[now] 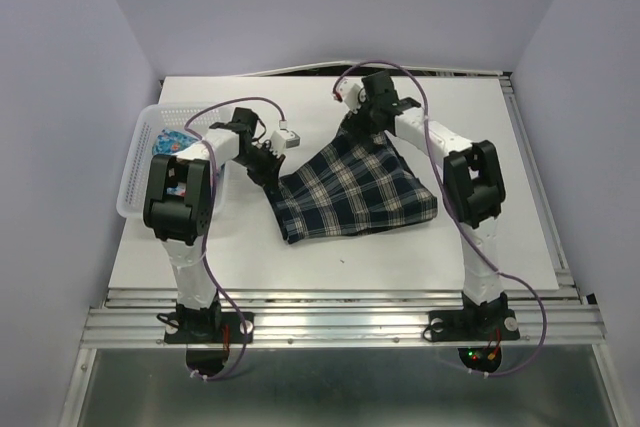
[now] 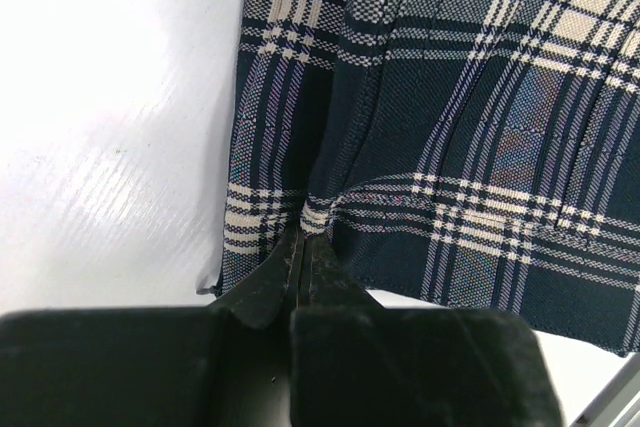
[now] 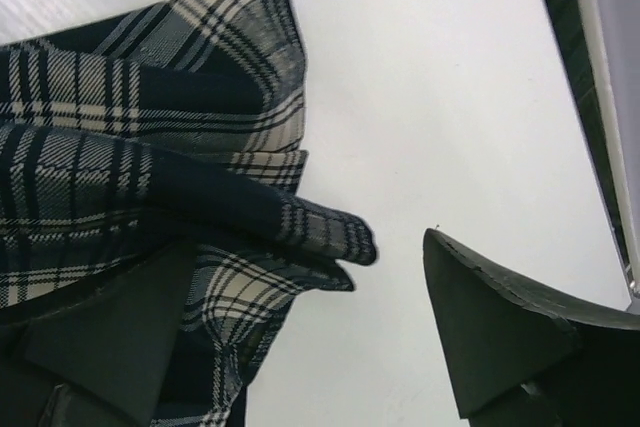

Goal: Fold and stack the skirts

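The left hand [image 2: 303,234] is shut tight and pinches the edge of the plaid skirt [image 2: 480,97], with only a small fold of cloth between its two fingers. The right hand [image 3: 305,242] is open wide. One of its fingers [image 3: 110,337] is right next to the cloth, and its other finger [image 3: 490,317] is off to the side over the bare white counter [image 3: 420,77], so it is not gripping anything. A loose corner of the plaid skirt sits between the two fingers. There are two hands and two skirts. The dark plaid skirt lies spread out in the middle of the counter, between the two arms. The small blue flower skirt [image 1: 172,142] lies inside the one white basket [image 1: 135,162], which stands at the left edge of the counter, near the left arm.
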`<control>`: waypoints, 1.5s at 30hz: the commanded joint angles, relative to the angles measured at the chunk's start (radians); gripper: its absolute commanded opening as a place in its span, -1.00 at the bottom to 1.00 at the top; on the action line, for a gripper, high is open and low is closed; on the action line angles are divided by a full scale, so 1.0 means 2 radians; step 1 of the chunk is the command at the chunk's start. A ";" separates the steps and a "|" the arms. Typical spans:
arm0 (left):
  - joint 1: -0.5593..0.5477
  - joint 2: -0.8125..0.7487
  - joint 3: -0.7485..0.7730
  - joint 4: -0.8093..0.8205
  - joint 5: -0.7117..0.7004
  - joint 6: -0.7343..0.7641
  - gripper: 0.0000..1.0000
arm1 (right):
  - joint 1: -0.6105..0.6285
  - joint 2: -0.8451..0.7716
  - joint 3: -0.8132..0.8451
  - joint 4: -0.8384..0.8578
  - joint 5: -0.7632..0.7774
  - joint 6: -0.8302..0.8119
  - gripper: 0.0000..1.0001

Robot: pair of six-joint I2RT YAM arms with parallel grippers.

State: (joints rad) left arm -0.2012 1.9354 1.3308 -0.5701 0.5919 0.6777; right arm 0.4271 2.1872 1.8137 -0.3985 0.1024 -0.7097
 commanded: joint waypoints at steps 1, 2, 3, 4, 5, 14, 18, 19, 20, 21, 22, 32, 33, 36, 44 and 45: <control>0.000 0.002 0.021 -0.019 -0.005 -0.017 -1.00 | -0.006 -0.032 0.069 -0.015 0.019 0.045 1.00; 0.000 0.002 0.022 -0.018 -0.007 -0.029 -1.00 | -0.006 -0.047 0.098 -0.060 0.005 0.053 1.00; 0.000 0.002 0.022 -0.016 -0.007 -0.036 -1.00 | -0.006 -0.054 0.112 -0.087 -0.006 0.073 1.00; 0.000 0.001 0.022 -0.014 -0.005 -0.045 -0.97 | -0.006 -0.063 0.125 -0.112 -0.033 0.080 1.00; 0.000 0.001 0.021 -0.013 0.001 -0.060 -0.93 | -0.006 -0.070 0.135 -0.168 -0.045 0.086 1.00; -0.009 -0.056 0.013 0.002 0.003 -0.113 -0.39 | -0.006 -0.135 0.060 -0.420 -0.227 0.124 0.88; -0.025 -0.122 0.015 0.014 -0.044 -0.131 -0.20 | -0.010 -0.162 -0.027 -0.414 -0.236 0.126 0.69; -0.028 -0.130 0.014 0.017 -0.056 -0.138 -0.15 | -0.010 -0.164 -0.042 -0.410 -0.238 0.124 0.58; -0.035 -0.138 0.014 0.020 -0.078 -0.140 -0.14 | -0.010 -0.162 -0.070 -0.398 -0.235 0.125 0.55; -0.038 -0.150 0.013 0.022 -0.086 -0.140 -0.13 | -0.016 -0.162 -0.085 -0.386 -0.233 0.124 0.47; -0.043 -0.157 0.009 0.025 -0.097 -0.139 -0.12 | -0.016 -0.162 -0.100 -0.374 -0.232 0.124 0.45; -0.097 -0.194 -0.071 0.094 0.043 -0.172 -0.21 | -0.033 -0.148 -0.149 -0.300 -0.271 0.111 0.56; -0.097 -0.182 -0.074 0.108 0.060 -0.185 -0.23 | -0.041 -0.148 -0.139 -0.300 -0.282 0.112 0.60; -0.095 -0.136 -0.082 0.146 0.104 -0.222 -0.29 | -0.052 -0.158 -0.078 -0.303 -0.326 0.119 0.76; -0.092 -0.099 -0.069 0.228 0.117 -0.286 -0.29 | -0.064 -0.109 0.050 -0.259 -0.354 0.144 0.60; -0.092 -0.099 -0.063 0.230 0.114 -0.284 -0.27 | -0.064 -0.091 0.062 -0.230 -0.334 0.147 0.56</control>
State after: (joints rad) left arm -0.3897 1.7573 1.1419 -0.2043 0.7742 0.1532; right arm 0.2970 1.9244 1.8717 -0.9771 -0.5884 -0.4377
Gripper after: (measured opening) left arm 0.356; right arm 0.800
